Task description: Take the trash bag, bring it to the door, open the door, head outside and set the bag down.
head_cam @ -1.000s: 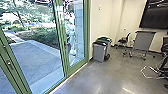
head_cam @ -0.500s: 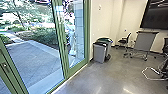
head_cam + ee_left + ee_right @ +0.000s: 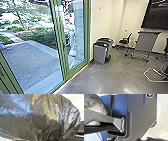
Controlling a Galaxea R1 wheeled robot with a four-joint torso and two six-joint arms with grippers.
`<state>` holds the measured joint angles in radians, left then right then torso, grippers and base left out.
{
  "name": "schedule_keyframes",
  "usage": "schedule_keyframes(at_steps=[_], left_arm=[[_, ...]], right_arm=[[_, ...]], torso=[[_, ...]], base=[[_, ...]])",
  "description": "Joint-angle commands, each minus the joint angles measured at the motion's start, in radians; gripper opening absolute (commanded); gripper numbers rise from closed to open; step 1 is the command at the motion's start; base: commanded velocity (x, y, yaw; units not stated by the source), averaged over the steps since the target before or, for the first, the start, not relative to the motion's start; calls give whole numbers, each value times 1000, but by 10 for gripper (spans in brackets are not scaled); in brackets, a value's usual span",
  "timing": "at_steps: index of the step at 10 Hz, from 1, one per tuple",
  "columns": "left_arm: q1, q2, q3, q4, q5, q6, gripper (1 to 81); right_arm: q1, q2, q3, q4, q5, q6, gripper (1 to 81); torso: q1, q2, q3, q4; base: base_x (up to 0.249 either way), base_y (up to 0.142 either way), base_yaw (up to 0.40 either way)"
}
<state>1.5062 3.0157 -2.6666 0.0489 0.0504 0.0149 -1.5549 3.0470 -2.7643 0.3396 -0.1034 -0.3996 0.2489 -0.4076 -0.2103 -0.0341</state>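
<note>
The door (image 3: 59, 37), then the bins (image 3: 100, 53), look slightly nearer than before, so the robot seems to be edging towards the exit. The bag (image 3: 40, 119) is by the left wrist; whether either hand grips it, I can't tell.

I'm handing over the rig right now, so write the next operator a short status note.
Left gripper: the trash bag bulges close in front of its camera; its grip can't be judged.
Right gripper: state can't be told.
Place: indoors, facing the green-framed glass doors, which look closed; paving lies beyond.
Done: bag apparently picked up and brought near the doors.
Left: open a door, go outside, put the bag down.
</note>
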Motion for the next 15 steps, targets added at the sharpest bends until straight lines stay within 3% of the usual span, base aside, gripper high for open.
schedule_keyframes(at_steps=[1,15], left_arm=[[-33,0,5,2,57,5,10],[-34,-6,5,15,40,7,10]], right_arm=[[20,6,3,4,-44,-4,811],[15,23,11,7,-27,4,811]], torso=[[0,0,0,0],[0,0,0,0]], base=[[136,0,0],[135,0,0]])
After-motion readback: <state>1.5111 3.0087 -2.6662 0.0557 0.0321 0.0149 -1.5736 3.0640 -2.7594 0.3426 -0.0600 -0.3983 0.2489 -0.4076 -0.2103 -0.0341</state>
